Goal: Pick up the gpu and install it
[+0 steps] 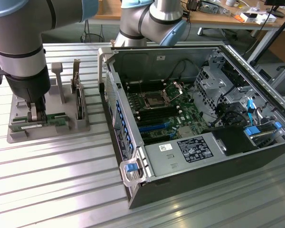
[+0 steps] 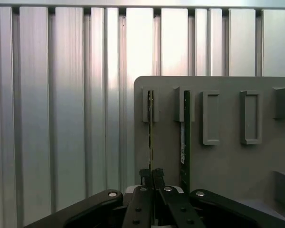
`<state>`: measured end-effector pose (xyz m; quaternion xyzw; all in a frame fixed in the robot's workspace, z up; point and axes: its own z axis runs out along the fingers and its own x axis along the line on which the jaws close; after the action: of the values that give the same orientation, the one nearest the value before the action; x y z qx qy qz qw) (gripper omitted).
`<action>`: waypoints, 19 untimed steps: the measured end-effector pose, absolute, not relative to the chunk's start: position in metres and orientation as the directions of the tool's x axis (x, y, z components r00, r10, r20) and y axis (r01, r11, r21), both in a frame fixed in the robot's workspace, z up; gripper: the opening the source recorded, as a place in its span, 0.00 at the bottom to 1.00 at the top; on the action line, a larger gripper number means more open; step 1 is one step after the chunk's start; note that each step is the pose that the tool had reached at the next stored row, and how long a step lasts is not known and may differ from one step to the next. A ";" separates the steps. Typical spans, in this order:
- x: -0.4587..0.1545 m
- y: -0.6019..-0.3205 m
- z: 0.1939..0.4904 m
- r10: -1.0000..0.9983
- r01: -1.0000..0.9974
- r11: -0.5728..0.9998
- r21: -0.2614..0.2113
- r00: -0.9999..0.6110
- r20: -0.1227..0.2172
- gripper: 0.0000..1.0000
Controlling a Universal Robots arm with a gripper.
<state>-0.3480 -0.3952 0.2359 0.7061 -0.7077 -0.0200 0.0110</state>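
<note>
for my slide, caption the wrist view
Gripper shut on one RAM stick standing in the grey holder, its twin alongside.

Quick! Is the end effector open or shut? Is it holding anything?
End effector: shut on a RAM module, the green stick standing in the grey holder.

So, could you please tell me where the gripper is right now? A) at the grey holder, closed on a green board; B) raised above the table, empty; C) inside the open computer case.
A: the gripper is down at the grey holder, shut on a RAM stick standing on edge in its slot.
</note>
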 end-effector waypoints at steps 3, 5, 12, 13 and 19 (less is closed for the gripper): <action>-0.348 -0.395 0.238 -1.000 -0.999 0.002 0.044 -0.003 -0.013 0.12; -0.348 -0.395 0.240 -1.000 -0.999 0.002 0.044 -0.003 -0.013 0.12; -0.348 -0.395 0.246 -1.000 -0.999 0.002 0.044 -0.003 -0.013 0.12; -0.348 -0.395 0.247 -1.000 -0.999 0.002 0.044 -0.003 -0.013 0.12; -0.348 -0.395 0.252 -1.000 -0.999 0.002 0.044 -0.003 -0.013 0.12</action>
<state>-0.3480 -0.3951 0.2517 0.7061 -0.7077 -0.0200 0.0110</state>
